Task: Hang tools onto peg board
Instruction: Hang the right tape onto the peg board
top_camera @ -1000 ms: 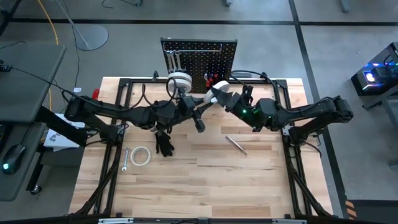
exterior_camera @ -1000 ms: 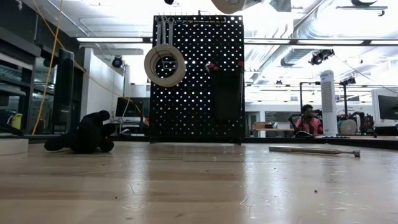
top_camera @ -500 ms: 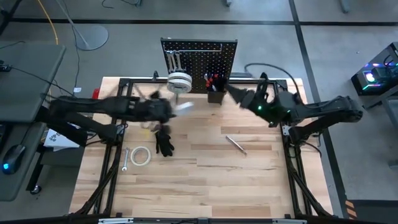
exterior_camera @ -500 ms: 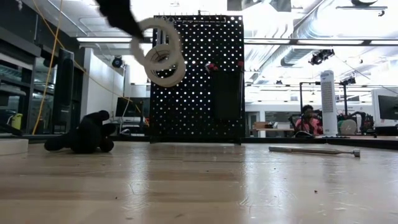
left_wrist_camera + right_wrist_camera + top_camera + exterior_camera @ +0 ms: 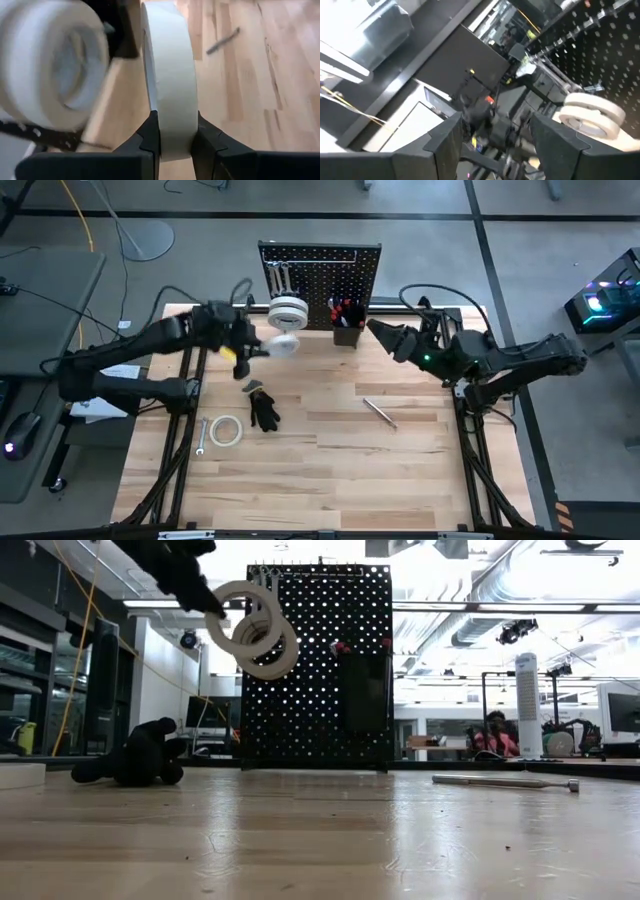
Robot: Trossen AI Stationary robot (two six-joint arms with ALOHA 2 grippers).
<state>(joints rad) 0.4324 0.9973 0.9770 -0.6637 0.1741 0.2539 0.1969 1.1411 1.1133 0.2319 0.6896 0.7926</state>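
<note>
Two dark jointed arms; black cable loops along each; green light glows on right arm [image 5: 470,360]; left arm [image 5: 130,355] matt black.

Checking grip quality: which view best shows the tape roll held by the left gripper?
The left wrist view: the tape roll sits edge-on, pinched in the left gripper. The high view shows it small beside the peg board; the low view shows its ring face; the right wrist view cannot confirm it.
</note>
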